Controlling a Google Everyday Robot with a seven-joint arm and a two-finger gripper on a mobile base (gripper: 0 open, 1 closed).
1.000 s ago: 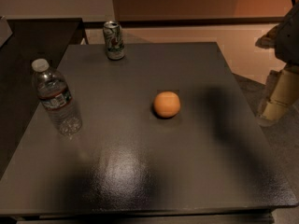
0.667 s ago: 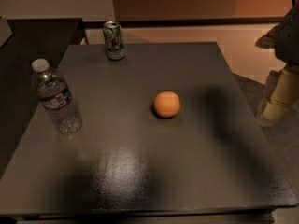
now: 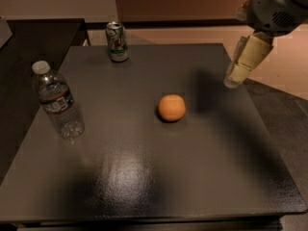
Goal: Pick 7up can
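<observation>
**A:** Where's the can (image 3: 117, 42)?

**B:** It's standing upright beyond the orange (image 3: 172, 108) and off to its left, near the far edge of the bench (image 3: 192, 177).

**A:** And the hand (image 3: 234, 78)?

**B:** It's in the air to the right of the orange, holding nothing. I can't tell how far open it is.

**A:** What's the best way in?

**B:** I'd pass high over the orange, drop level with the can's middle, then close squarely on it. The bottle (image 3: 57, 101), left of the orange, shouldn't interfere.
</observation>
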